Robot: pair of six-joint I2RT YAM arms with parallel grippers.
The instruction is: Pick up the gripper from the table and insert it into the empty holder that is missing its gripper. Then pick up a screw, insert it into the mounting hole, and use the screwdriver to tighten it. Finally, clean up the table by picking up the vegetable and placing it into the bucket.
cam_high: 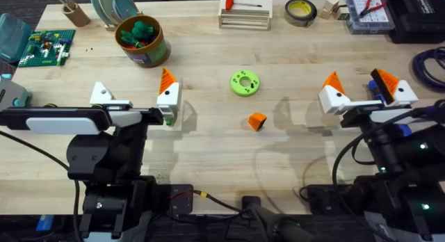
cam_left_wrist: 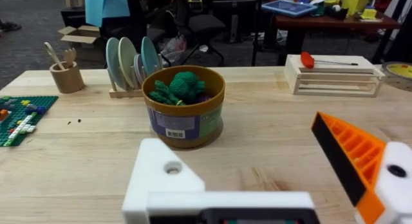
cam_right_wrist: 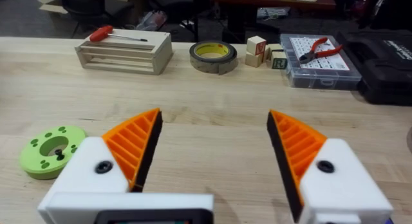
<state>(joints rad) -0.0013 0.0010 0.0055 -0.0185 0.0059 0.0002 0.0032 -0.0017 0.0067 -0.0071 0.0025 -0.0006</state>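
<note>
**Loose gripper lies between the two arms**

Since the gripper (cam_high: 256, 121) rests on the bench just below the green disc (cam_high: 245, 83), neither end effector touches it: left end effector (cam_high: 135, 98) and right end effector (cam_high: 367, 90) both stand apart and empty, the holder (cam_high: 101, 93) well left of the disc.

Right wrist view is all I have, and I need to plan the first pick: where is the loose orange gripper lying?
Observer: The gripper lies on the table between the two arms, just nearer the bases than the lime-green disc.
Operator: Which finger lacks its wedge?
Observer: The holder is the bare white finger on the left side of the left gripper, which is open.
Operator: And the bucket?
Observer: The bucket stands beyond the left gripper, with dark green toys inside.
</note>
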